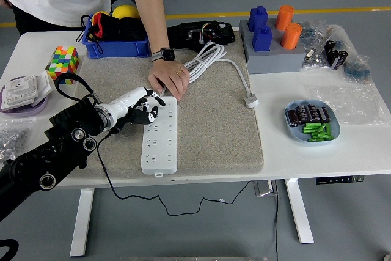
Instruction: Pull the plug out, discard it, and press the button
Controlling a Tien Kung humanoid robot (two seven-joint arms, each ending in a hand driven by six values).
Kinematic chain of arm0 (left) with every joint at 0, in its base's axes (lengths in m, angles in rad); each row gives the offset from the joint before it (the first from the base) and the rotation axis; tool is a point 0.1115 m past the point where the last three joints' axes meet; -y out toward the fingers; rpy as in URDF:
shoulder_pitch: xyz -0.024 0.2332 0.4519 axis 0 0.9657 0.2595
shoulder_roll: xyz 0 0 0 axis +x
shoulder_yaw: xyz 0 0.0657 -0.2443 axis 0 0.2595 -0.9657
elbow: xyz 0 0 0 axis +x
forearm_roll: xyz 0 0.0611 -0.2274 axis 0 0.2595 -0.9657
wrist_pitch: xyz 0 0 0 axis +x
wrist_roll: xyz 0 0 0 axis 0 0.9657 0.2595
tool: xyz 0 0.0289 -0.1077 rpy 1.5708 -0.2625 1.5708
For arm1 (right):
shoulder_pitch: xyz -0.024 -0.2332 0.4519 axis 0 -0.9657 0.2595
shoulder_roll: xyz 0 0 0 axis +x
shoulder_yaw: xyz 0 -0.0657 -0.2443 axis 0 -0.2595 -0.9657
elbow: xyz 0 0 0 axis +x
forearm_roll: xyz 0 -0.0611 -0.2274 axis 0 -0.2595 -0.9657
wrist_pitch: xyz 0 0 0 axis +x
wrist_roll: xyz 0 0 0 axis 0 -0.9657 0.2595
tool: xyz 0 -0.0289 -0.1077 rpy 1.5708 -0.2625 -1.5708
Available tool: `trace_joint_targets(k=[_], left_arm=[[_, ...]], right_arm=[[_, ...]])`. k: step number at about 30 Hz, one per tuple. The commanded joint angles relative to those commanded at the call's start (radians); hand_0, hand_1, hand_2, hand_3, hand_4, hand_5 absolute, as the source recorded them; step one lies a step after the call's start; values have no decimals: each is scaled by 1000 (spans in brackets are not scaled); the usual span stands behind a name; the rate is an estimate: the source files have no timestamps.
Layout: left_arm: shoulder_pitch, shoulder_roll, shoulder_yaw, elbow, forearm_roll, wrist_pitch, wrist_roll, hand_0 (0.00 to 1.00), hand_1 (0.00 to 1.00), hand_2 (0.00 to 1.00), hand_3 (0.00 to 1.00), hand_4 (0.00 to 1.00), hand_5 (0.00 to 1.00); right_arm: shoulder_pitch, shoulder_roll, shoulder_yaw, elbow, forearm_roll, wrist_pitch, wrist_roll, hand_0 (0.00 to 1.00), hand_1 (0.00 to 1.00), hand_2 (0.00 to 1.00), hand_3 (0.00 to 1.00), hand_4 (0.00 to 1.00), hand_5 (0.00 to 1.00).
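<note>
A white power strip [160, 139] lies lengthwise on the grey mat [214, 126]. My left hand [146, 101] reaches in from the left, its fingers curled over the strip's far left end and holding nothing. The black plug [124, 123] lies on the mat just left of the strip, mostly hidden under my wrist. Its black cable [101, 158] runs off the table's near edge. A person's hand [168, 79], with a watch on the wrist, presses on the strip's far end. My right hand is out of view.
The strip's coiled white cord [208, 58] lies at the mat's far side. Behind are a blue bin [116, 46] and a colour cube [64, 63]. A grey block with blue and orange cylinders [272, 53] and a blue plate of batteries [292, 128] stand at the right.
</note>
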Motion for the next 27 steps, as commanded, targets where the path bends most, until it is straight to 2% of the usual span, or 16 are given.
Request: trace_joint_targets(k=[14,27], left_arm=[[-41,-37,13,76,17,10,15,19,41,128,677,253,2],[-54,-42,30,122,37,17,8,20,40,129,676,249,2]], right_arm=[[0,-3,-6,0,3,0,0,725,678,658,646,743,605],[0,-1,0,0,-1,0,0,725,678,658,645,743,605]])
